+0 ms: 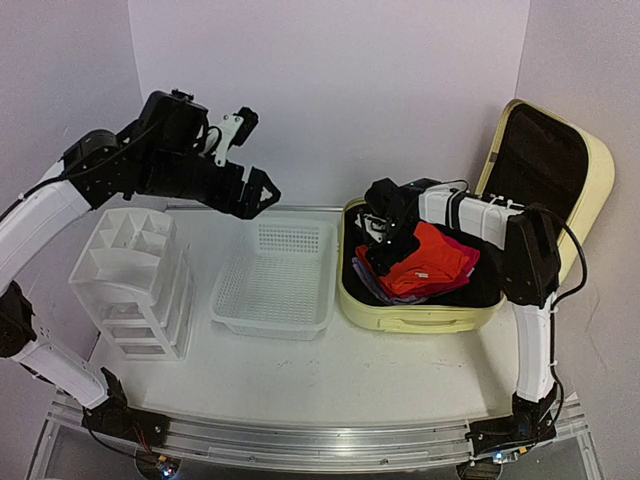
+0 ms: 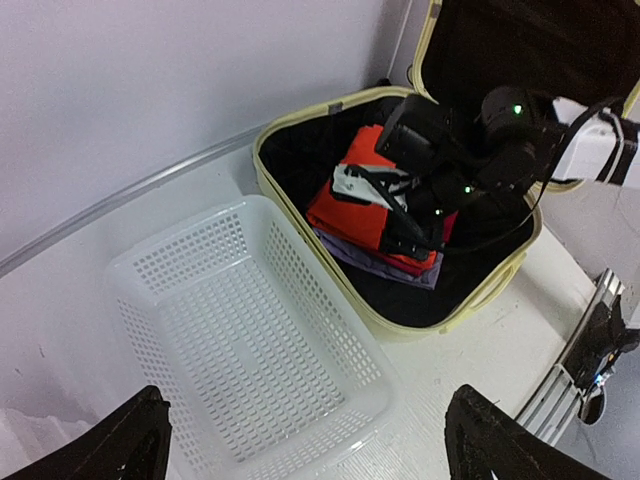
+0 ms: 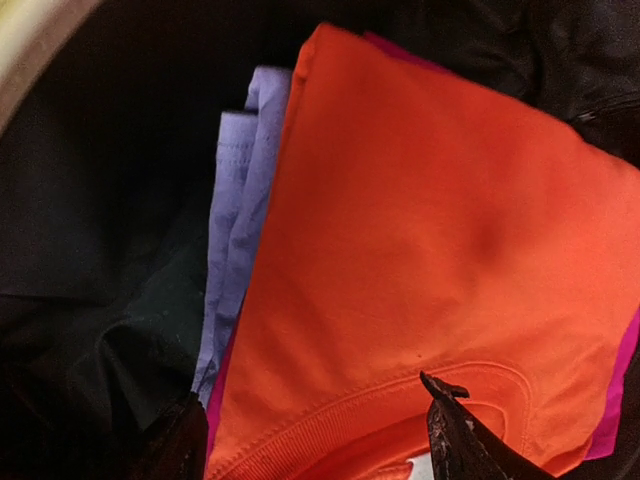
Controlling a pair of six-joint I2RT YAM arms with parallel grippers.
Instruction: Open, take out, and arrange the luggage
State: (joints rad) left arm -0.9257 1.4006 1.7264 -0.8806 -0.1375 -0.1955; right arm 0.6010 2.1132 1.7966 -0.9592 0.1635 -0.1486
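The luggage (image 1: pixel 412 319), a pale yellow hard-shell case, lies open at the right with its black-lined lid (image 1: pixel 540 150) standing up. Inside lies a folded stack: an orange garment (image 3: pixel 420 230) on top, a magenta one (image 3: pixel 626 385) and a purple one (image 3: pixel 240 190) under it. My right gripper (image 1: pixel 385 245) is down inside the case, open. Its left finger sits at the stack's left edge and its right fingertip (image 3: pixel 448 400) rests on the orange collar. My left gripper (image 1: pixel 262 192) hangs open and empty, high above the far rim of the white mesh basket (image 1: pixel 275 290).
A white plastic drawer organizer (image 1: pixel 135 280) stands at the left, next to the basket. In the left wrist view the basket (image 2: pixel 250 330) sits right beside the luggage rim (image 2: pixel 400 325). White walls close in behind and at both sides.
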